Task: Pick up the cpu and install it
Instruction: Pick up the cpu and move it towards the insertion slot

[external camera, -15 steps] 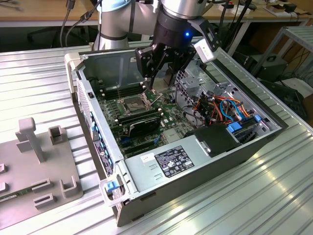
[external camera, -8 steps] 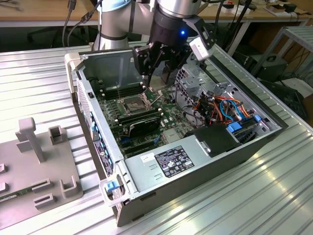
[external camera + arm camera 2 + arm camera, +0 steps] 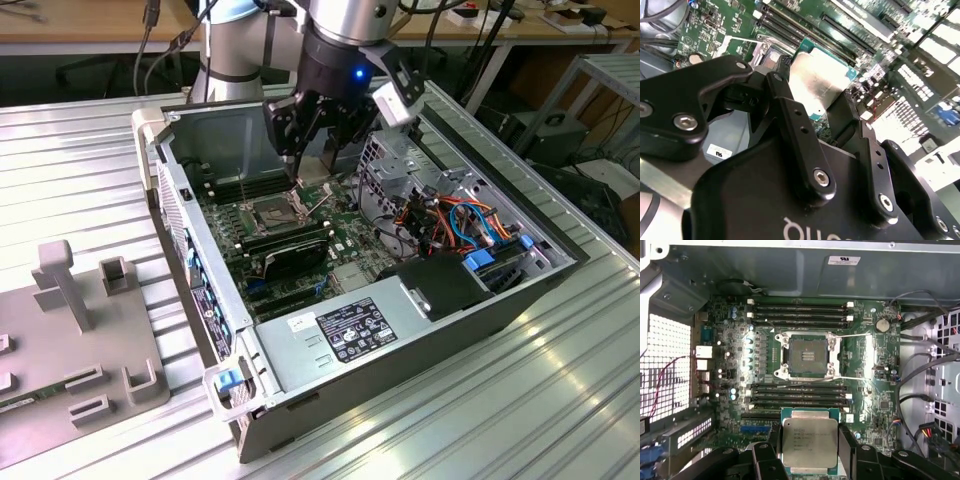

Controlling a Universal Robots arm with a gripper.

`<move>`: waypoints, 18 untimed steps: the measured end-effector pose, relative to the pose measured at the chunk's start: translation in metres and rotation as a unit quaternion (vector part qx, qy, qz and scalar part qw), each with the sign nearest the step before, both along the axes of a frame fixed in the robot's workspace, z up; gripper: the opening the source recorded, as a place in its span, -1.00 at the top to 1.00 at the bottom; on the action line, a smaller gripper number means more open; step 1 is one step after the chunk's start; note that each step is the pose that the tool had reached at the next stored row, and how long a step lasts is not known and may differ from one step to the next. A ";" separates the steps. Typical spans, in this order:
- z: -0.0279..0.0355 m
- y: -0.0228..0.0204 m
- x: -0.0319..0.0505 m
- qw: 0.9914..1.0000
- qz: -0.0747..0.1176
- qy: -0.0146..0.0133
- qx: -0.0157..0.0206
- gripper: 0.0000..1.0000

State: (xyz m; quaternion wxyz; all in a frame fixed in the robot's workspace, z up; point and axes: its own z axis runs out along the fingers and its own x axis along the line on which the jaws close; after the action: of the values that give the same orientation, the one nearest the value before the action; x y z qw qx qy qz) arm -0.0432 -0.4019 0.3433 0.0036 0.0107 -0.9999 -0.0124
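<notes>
The gripper (image 3: 809, 452) gripped the cpu (image 3: 808, 440) between its dark fingers (image 3: 846, 442), with the silver top facing the camera, over the green motherboard (image 3: 865, 365). Further off, the socket (image 3: 807, 356) lay uncovered, with long black memory slots (image 3: 799, 310) on two sides.

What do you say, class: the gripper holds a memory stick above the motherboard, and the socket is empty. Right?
Wrong thing. The gripper holds the cpu, not a memory stick, as the first wrist view shows. It is above the motherboard, and the socket is empty.
</notes>
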 end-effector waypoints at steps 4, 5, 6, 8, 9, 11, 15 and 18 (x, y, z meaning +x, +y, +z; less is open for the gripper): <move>-0.0087 0.0072 0.0002 1.000 0.000 0.000 0.000 -0.09; -0.0106 0.0086 0.0002 1.000 0.000 0.000 0.000 -0.09; -0.0141 0.0105 0.0005 1.000 0.000 0.001 0.000 -0.09; -0.0179 0.0122 0.0008 1.000 0.000 0.001 0.000 -0.09; -0.0211 0.0143 0.0010 1.000 0.000 0.001 0.000 -0.09; -0.0275 0.0184 0.0011 1.000 0.000 0.001 0.000 -0.09; -0.0375 0.0284 0.0012 1.000 0.000 0.001 0.000 -0.09; -0.0481 0.0412 0.0011 1.000 0.000 0.001 0.000 -0.09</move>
State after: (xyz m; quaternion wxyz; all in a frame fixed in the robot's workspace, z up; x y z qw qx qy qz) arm -0.0420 -0.3607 0.2953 0.0048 0.0107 -0.9999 -0.0124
